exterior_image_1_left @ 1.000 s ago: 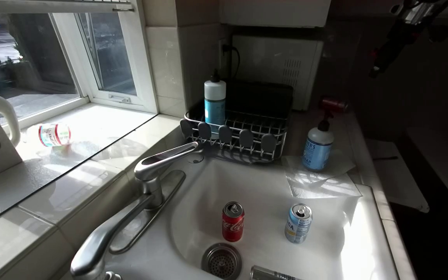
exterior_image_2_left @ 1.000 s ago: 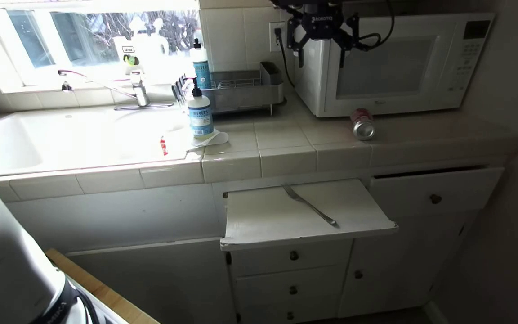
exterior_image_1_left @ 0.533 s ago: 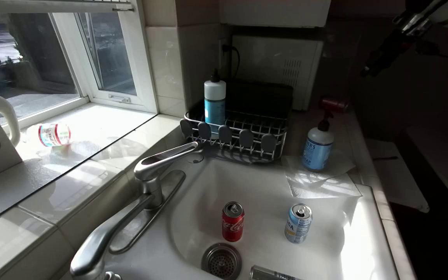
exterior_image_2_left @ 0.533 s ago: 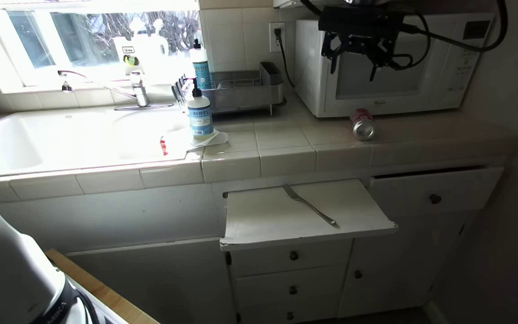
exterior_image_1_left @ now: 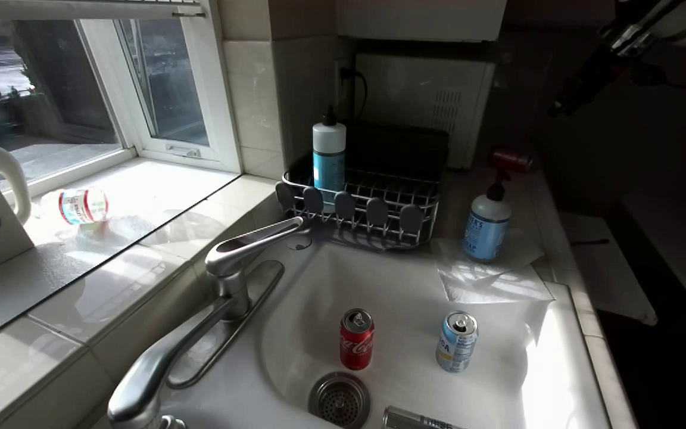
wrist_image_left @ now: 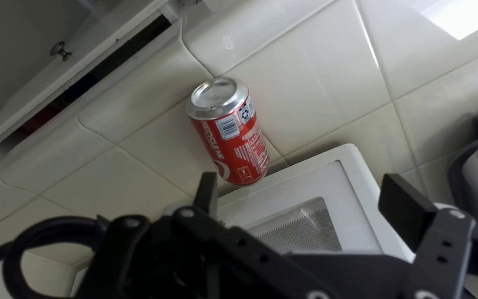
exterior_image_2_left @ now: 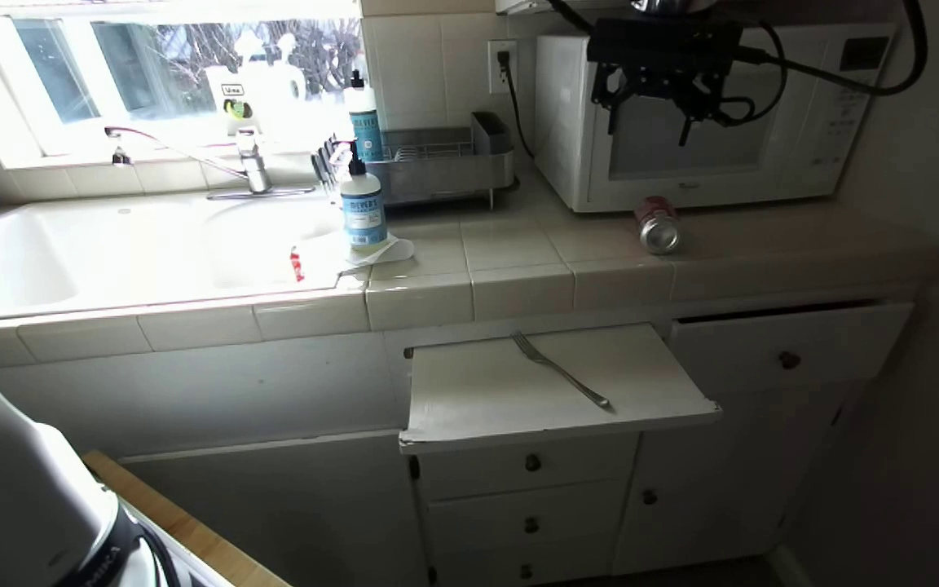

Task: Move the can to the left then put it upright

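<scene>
The can (exterior_image_2_left: 657,226) lies on its side on the tiled counter in front of the microwave, its metal end facing the front edge. In an exterior view the can (exterior_image_1_left: 514,161) shows behind a pump bottle. In the wrist view the can (wrist_image_left: 235,141) is red with a silver end, above and left of the space between the fingers. My gripper (exterior_image_2_left: 648,130) is open and empty, held in the air above the can and apart from it. The open fingers also show in the wrist view (wrist_image_left: 305,199). In an exterior view the gripper (exterior_image_1_left: 557,108) is dark at upper right.
The microwave (exterior_image_2_left: 706,175) stands behind the can. A pump bottle (exterior_image_2_left: 363,214) and dish rack (exterior_image_2_left: 445,175) are to the left. The sink (exterior_image_1_left: 402,381) holds a brighter red can (exterior_image_1_left: 356,345) and a blue-silver can (exterior_image_1_left: 457,345). A pull-out board (exterior_image_2_left: 469,391) bears a fork (exterior_image_2_left: 563,373).
In an exterior view my gripper has moved right and slightly down, to above the can, and has turned a little. Most of this came in the earlier half second. The can has not moved.
</scene>
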Available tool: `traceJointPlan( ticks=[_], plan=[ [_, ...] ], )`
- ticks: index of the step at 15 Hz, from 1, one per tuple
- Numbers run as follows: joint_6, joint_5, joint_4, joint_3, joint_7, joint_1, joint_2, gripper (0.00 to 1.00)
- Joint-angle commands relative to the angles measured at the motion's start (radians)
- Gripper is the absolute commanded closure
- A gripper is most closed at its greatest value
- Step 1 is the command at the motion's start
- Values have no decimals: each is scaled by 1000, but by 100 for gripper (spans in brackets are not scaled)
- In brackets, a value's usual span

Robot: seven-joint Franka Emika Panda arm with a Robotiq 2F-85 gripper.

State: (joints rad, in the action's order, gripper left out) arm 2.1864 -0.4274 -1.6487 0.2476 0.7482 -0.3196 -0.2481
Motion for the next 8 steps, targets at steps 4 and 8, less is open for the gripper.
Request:
traceJointPlan(
  ticks=[4,8],
  plan=[
    [158,-32,11,-81,155,-72,-101,0],
    [196,-50,26,-134,255,-119,-161,0]
  ],
)
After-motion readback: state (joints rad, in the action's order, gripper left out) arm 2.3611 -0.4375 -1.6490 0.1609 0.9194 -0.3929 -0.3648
